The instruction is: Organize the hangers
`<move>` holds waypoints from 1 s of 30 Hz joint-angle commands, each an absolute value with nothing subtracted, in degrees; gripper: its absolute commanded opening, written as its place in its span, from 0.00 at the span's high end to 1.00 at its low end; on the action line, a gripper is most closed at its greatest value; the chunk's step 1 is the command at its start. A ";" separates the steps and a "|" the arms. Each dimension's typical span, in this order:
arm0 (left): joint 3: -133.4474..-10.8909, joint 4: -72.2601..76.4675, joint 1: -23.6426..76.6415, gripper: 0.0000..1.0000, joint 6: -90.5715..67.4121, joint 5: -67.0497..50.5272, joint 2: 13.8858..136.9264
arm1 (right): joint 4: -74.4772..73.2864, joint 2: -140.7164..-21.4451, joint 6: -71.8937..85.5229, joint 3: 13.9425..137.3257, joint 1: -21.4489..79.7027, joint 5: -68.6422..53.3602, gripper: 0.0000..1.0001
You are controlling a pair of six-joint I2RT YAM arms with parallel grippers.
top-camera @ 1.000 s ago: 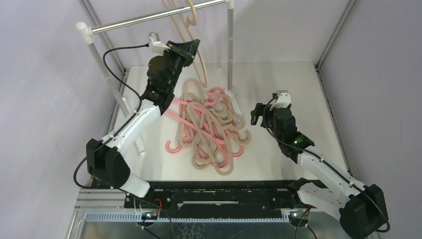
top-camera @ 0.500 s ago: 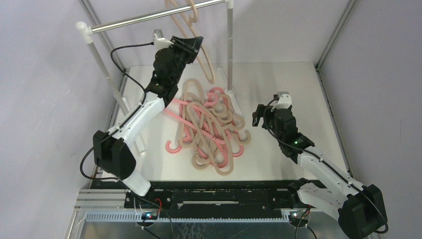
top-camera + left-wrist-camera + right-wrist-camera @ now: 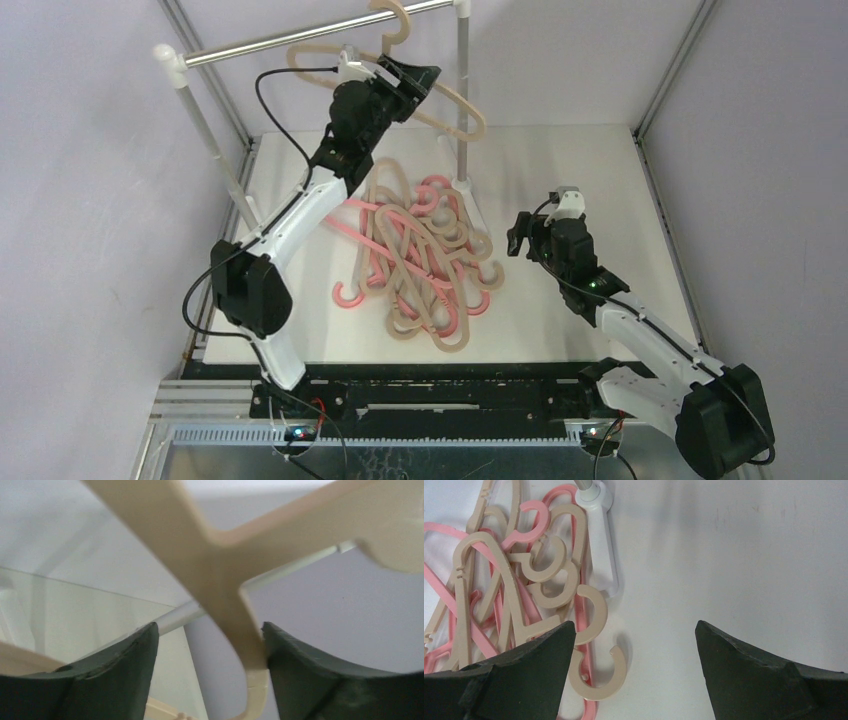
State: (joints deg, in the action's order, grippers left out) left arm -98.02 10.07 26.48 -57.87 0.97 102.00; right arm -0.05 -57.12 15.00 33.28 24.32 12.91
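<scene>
My left gripper (image 3: 425, 78): jaws wide apart, beige hanger (image 3: 220, 555) between them against one finger, hook at rail (image 3: 290, 38) | my right gripper (image 3: 634, 630): jaws parted, above worktop (image 3: 570, 170) beside pink-and-beige hanger heap (image 3: 420, 255)

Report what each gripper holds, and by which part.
Neither clamps anything. Left gripper straddles the beige hanger near its neck, jaws apart; right gripper is empty.
</scene>
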 commanded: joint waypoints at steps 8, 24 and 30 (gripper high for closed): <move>-81.78 18.18 26.72 0.01 -45.10 -0.50 86.78 | 2.91 -57.83 16.27 33.22 23.90 10.42 0.02; -49.73 11.82 29.96 0.08 -33.38 8.91 63.99 | 3.36 -57.47 16.57 32.72 23.82 9.26 0.03; -38.50 3.15 36.70 0.20 -34.76 19.98 62.63 | 3.58 -57.66 16.87 32.72 23.83 8.63 0.03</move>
